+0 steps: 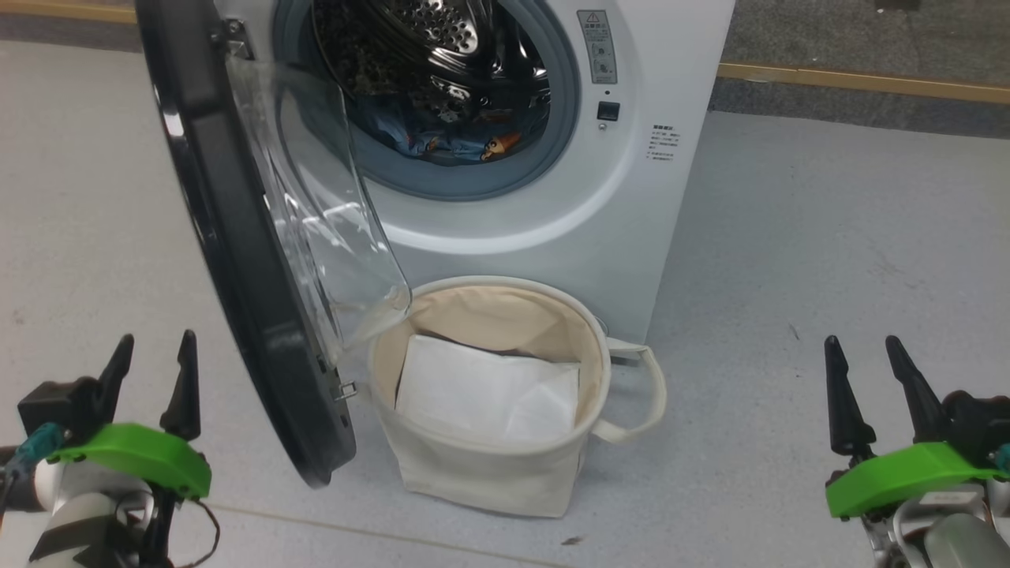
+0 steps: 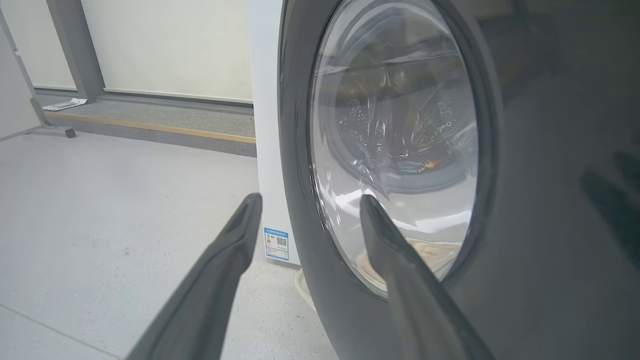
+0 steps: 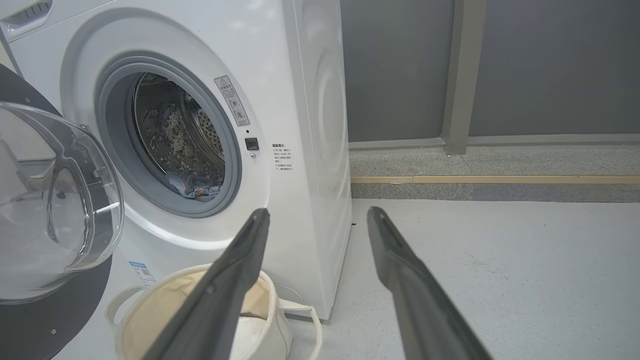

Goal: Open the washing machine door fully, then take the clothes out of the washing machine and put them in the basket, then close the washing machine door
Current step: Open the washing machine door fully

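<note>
The white washing machine (image 1: 631, 181) stands ahead with its door (image 1: 237, 260) swung out to the left, black rim toward me, clear bulge (image 1: 331, 205) facing the drum. The light blue clothes (image 1: 458, 142) lie at the bottom of the drum, also seen from the right wrist (image 3: 197, 189). The cream basket (image 1: 489, 473) stands on the floor below the opening, a white folded sheet (image 1: 489, 390) inside. My left gripper (image 1: 154, 347) is open at lower left, just outside the door (image 2: 525, 200). My right gripper (image 1: 864, 351) is open at lower right, empty.
Grey floor (image 1: 828, 237) lies open to the right of the machine. A raised kerb with a yellow strip (image 1: 868, 79) runs behind. In the left wrist view a grey post (image 2: 75, 50) and a pale wall stand far off.
</note>
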